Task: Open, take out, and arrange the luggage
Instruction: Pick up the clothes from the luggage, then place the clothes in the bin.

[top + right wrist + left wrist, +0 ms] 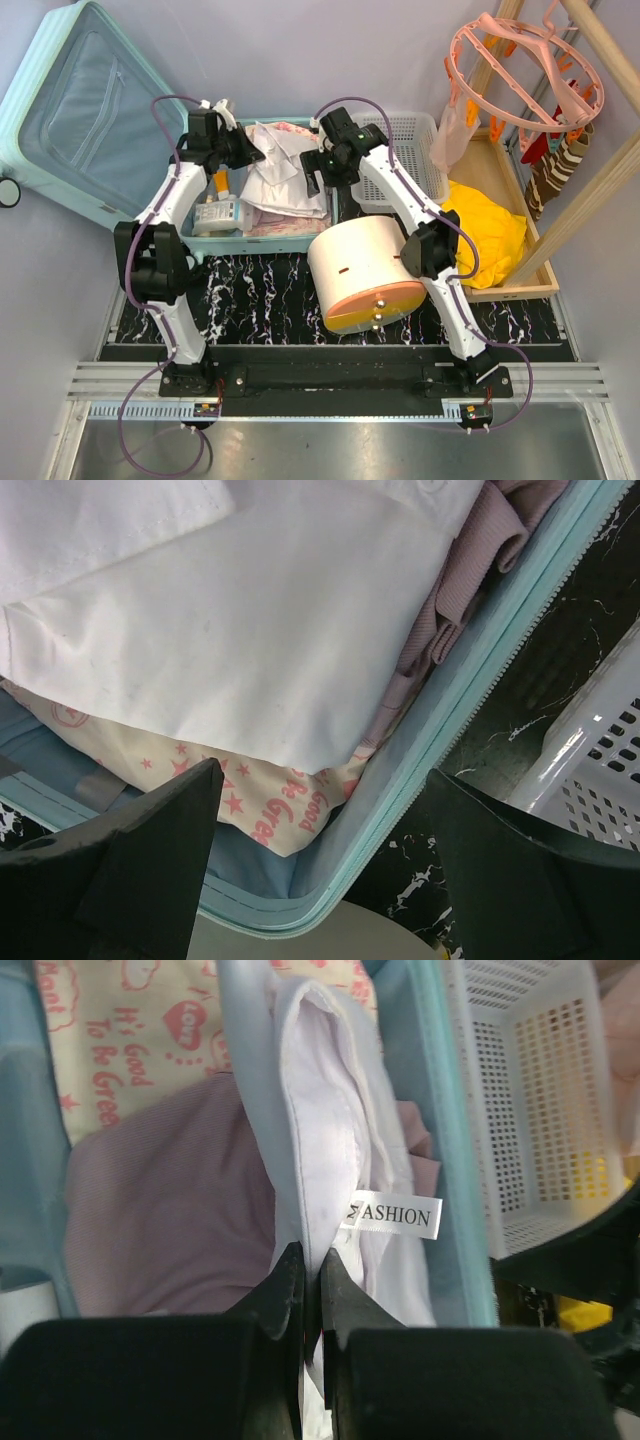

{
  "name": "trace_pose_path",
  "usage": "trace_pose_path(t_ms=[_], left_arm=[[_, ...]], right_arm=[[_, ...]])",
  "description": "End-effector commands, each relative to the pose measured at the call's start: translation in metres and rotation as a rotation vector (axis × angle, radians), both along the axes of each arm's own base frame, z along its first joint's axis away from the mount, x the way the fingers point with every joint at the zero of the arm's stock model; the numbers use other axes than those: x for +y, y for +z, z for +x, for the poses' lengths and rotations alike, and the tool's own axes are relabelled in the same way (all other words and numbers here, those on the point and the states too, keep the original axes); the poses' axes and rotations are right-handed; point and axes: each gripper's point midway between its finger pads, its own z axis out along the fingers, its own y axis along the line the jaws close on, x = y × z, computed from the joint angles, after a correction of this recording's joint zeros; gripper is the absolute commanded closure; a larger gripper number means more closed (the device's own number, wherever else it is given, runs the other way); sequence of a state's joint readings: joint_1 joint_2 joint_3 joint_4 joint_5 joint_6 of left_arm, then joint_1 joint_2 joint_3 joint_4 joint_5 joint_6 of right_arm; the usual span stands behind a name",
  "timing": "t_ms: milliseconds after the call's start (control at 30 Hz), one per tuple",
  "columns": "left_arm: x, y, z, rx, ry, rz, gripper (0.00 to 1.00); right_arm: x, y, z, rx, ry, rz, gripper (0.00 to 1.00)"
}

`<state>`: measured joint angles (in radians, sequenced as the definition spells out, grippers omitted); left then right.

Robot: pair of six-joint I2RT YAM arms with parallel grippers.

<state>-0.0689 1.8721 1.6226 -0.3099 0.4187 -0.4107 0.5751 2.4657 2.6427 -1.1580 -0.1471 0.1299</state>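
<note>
Luggage: the luggage (70, 120) is at the far left of the table and is open. Its lid leans back at the far left, and the tub with the clothes lies to the right of the lid, between my two arms.
Contents: a white garment (330, 1140) lies on top. Under it I see a mauve ribbed cloth (160, 1210) and a cream cloth with pink print (120, 1040).
Left gripper: the left gripper (308, 1260) has its fingers pressed together, pinching a thin fold of the white garment just beside the "FASHION" label (393, 1216).
Right gripper: the right gripper (322, 780) is spread wide and holds nothing. It hangs over the right part of the tub, close to the rim.
Neighbours: a white mesh basket (410, 140) is just right of the luggage. A cream cylinder with orange end (365, 275) is near, beside my right arm.
Step, as I judge: taking the white garment out.
Risk, grip: the pinch takes only an edge, so the smooth cloth could slip out when I lift.
Risk, dragging: the garment rests on the other clothes, so a quick pull may bring them over the rim.
Risk, right arm: the open fingers are low by the rim, so a careless move could hit it or the basket.
Risk, cylinder: my right arm could knock it and make it roll.
</note>
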Motion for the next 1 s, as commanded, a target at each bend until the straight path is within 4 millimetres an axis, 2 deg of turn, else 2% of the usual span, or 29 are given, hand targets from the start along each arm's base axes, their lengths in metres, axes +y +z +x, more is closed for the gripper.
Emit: trace_pose_path(t_ms=[0,133,267,333,467,667,700,767,833,900,967], left_arm=[[-0.018,0.079,0.002,-0.18,-0.077,-0.108,1.0],[-0.021,0.103,0.002,-0.221,-0.092,-0.136,1.0],[-0.025,0.141,0.0,-0.298,-0.103,-0.179,1.0],[-0.025,0.151,-0.002,-0.318,-0.094,-0.194,1.0],[-0.026,0.172,-0.005,-0.367,-0.085,-0.229,1.0],[-0.041,0.211,-0.004,-0.433,-0.096,-0.328,1.0],[-0.048,0.224,-0.006,-0.457,-0.106,-0.338,1.0],[-0.059,0.232,-0.004,-0.484,-0.129,-0.353,1.0],[-0.08,0.241,-0.003,-0.499,-0.174,-0.375,1.0],[-0.103,0.243,-0.006,-0.485,-0.216,-0.406,1.0],[-0.123,0.243,-0.005,-0.474,-0.246,-0.428,1.0]], right_arm=[[-0.003,0.052,-0.002,-0.072,-0.012,0.072,0.08],[-0.012,0.072,0.01,-0.053,-0.074,0.185,0.08],[-0.022,0.092,0.023,-0.061,-0.102,0.28,0.09],[-0.027,0.105,0.03,-0.093,-0.111,0.309,0.09],[-0.032,0.124,0.033,-0.146,-0.106,0.331,0.09],[-0.05,0.143,0.042,-0.222,-0.148,0.314,0.09],[-0.055,0.141,0.043,-0.234,-0.153,0.289,0.09],[-0.066,0.148,0.048,-0.29,-0.189,0.245,0.09],[-0.08,0.149,0.051,-0.326,-0.23,0.188,0.09],[-0.089,0.154,0.054,-0.35,-0.26,0.172,0.09],[-0.1,0.168,0.054,-0.395,-0.291,0.15,0.09]])
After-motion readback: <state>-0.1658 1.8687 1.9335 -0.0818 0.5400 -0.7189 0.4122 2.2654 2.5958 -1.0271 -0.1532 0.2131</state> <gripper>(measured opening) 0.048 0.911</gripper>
